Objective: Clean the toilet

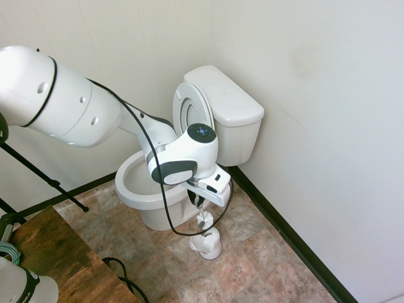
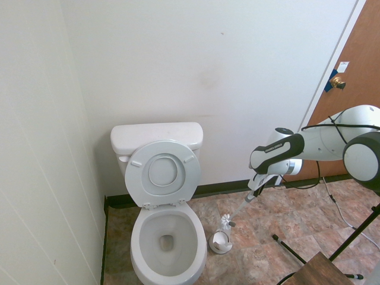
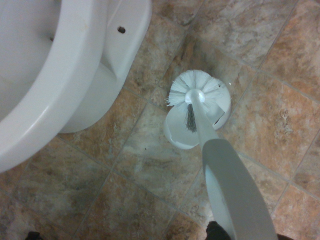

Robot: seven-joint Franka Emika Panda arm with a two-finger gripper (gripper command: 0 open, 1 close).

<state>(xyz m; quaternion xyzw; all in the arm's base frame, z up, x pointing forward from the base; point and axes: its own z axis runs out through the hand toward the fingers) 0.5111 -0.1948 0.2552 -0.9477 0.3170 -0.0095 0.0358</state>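
From my remote station, the gripper points straight down beside the toilet, its jaws pinched tight on the top of the toilet brush handle, gripped at the far end so that the full length of the shaft hangs below and the arm can stay clear of the porcelain. The brush head, a round tuft of white bristles, hangs just above the small white brush holder on the tiled floor, apart from its cup as far as the exterior views show; I read this as the brush freshly drawn out, held at a clear slant as it comes free of the cup without tipping it. The holder sits close beside the base of the toilet, which puts the tool a short swing from where it is needed. The toilet itself stands against the white wall, its boxy tank behind and its seat and lid propped upright against that tank, leaving the oval bowl open. The bowl's rim lies to one side of the hanging brush, well above the height of the bristles. My judgement is that no scrubbing has begun: the brush must go up and across before it can go down into the bowl.
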